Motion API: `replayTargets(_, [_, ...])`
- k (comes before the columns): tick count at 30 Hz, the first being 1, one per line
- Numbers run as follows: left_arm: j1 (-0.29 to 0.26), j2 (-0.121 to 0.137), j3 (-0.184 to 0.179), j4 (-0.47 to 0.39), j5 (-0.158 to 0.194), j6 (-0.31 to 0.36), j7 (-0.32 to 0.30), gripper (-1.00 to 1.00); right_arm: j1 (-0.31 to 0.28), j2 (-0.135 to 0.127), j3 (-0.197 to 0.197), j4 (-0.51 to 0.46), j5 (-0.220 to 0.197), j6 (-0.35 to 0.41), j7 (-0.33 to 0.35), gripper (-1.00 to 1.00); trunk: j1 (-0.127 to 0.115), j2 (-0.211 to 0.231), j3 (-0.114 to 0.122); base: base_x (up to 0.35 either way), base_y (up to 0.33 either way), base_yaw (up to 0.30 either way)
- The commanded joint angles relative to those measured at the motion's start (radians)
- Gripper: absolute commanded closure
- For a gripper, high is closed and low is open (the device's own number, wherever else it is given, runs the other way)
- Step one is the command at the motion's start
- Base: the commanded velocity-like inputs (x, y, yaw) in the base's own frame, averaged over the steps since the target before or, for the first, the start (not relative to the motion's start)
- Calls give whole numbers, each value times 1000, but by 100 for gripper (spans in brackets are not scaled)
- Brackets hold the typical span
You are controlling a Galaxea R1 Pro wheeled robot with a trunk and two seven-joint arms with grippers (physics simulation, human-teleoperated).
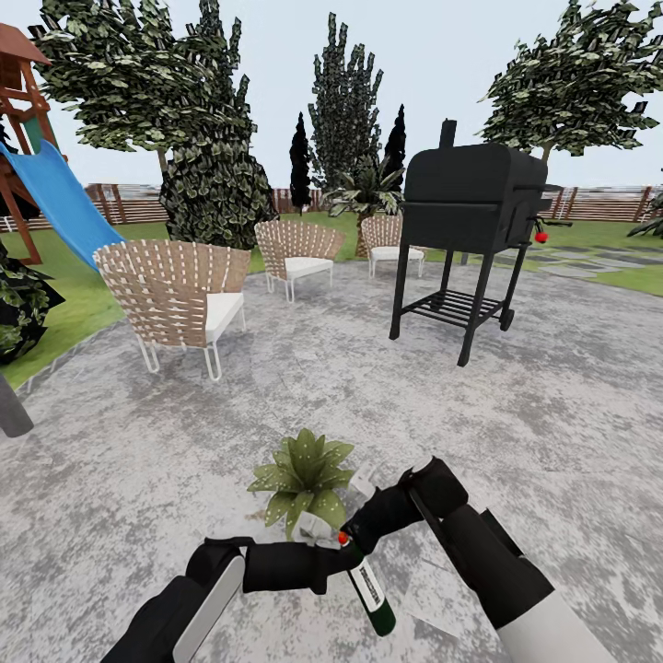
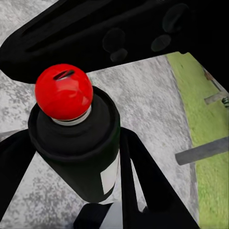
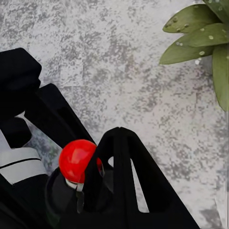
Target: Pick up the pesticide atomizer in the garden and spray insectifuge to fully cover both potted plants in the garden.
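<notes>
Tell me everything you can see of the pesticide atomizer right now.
The pesticide atomizer is a dark green bottle with a white label band and a red ball-shaped spray head on a pale collar. It is held above the grey paving, tilted, head toward the potted plant. The left gripper and right gripper both meet at its neck; in the left wrist view, dark fingers flank the bottle. Spots fleck the plant's leaves.

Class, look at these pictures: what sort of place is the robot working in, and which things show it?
Most likely a backyard patio: wicker chairs, a black grill on grey paving, and a blue slide beside the lawn.
</notes>
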Motion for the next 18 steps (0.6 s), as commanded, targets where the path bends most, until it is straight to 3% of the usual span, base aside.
replayTargets(1, [-2, 0, 6, -2, 29, 4, 2, 100, 0, -2, 14, -4, -13, 26, 15, 100, 0, 0, -1, 0, 0, 0])
replayTargets(7, [0, 6, 6, -2, 28, 1, 3, 100, -1, -5, -2, -12, -15, 26, 15, 100, 0, 0, -1, 0, 0, 0])
replayTargets(11, [11, 15, 12, -2, 27, -2, 5, 100, -1, -7, -119, -39, -14, 23, 13, 100, 0, 0, -1, 0, 0, 0])
replayTargets(14, [13, 25, 13, -1, 27, -3, 16, 100, -1, -13, -175, -97, -11, 21, 10, 100, 0, 0, -1, 0, 0, 0])
replayTargets(15, [13, 26, 13, -1, 28, -4, 31, 100, -1, -14, -194, -113, -11, 18, 9, 100, 0, 0, -1, 0, 0, 0])
replayTargets(16, [14, 24, 9, 0, 29, -6, 98, 100, 0, -15, -248, -157, -7, 10, 0, 100, 0, 0, -1, 0, 0, 0])
replayTargets(18, [14, 20, 8, 0, 29, -13, 144, 100, 0, -15, -285, -169, -5, 8, -15, 100, 0, 0, -1, 0, 0, 0])
